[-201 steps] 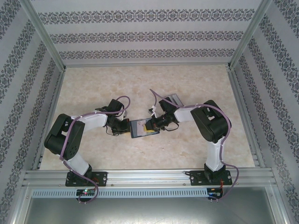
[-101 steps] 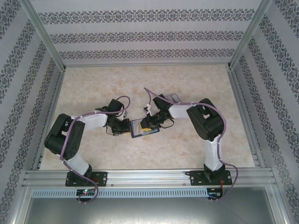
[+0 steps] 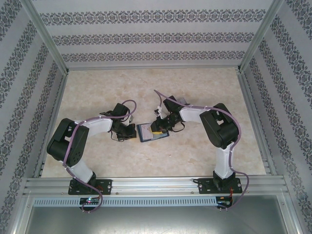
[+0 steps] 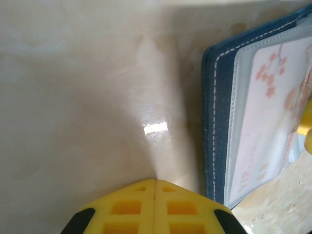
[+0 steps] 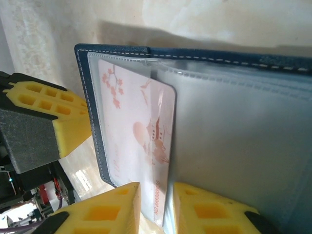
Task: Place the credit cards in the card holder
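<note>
Near table middle, card holder point(image 3: 152, 132) lies open: soft dark blue cover, white stitches, clear shiny pockets. White card point(image 5: 141, 141) with pink flowers, thin, round corners, partly inside pocket. Right gripper point(image 5: 156, 207) is closing on card edge. Left gripper point(image 4: 154, 204) pressed together, just beside holder on smooth pale table point(image 4: 73, 97).

The whitish card point(image 5: 139, 146) bears small print too blurred to read.

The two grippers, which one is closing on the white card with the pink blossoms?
The right gripper: its yellow fingers are closing on the blossom card's edge as it sits in the open card holder. The left gripper is closed on nothing beside the holder.
</note>
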{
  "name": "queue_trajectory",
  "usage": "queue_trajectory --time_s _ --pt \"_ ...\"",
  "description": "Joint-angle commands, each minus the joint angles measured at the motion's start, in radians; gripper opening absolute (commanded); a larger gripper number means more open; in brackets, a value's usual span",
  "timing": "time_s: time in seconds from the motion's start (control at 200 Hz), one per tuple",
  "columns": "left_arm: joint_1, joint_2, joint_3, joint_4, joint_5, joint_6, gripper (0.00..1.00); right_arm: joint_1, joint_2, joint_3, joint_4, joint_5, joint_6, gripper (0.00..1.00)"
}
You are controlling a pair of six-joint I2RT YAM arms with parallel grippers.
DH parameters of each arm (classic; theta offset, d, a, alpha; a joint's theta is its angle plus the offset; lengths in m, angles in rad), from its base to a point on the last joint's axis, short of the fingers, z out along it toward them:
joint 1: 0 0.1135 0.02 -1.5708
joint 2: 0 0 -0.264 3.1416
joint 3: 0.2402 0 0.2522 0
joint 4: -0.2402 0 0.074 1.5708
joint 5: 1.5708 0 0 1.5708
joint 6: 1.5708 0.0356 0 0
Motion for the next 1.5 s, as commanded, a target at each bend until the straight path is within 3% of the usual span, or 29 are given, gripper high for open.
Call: queue_trajectory --time_s 0.0,0.205,0.475,0.829,0.949,1.119,1.309,1.494 --pt "0.004 0.049 -0.017 0.038 -0.091 0.022 0.0 0.014 0.016 0.029 -0.015 0.037 -0.003 0.18" --pt "0.005 0.06 0.008 0.041 -0.097 0.026 0.0 0.038 0.043 0.062 -0.025 0.018 -0.007 0.02" --pt "0.005 0.112 0.052 0.06 -0.094 0.024 0.0 0.082 0.055 0.095 -0.042 0.007 -0.045 0.0" --pt "0.011 0.078 0.057 0.027 -0.129 0.047 0.01 0.084 -0.049 0.049 0.024 0.015 -0.072 0.13" --pt "0.02 0.051 0.035 0.057 -0.127 0.041 0.01 0.062 -0.135 0.005 0.025 0.088 -0.084 0.18" --pt "0.038 -0.015 -0.002 0.085 -0.152 0.032 0.11 0.027 -0.257 -0.067 -0.018 0.209 -0.091 0.24" --pt "0.052 -0.1 -0.072 0.197 -0.191 0.061 0.15 0.017 -0.385 -0.12 -0.116 0.448 -0.087 0.37" --pt "0.054 -0.135 -0.133 0.314 -0.164 0.076 0.2 0.092 -0.341 -0.129 -0.125 0.431 0.006 0.41"
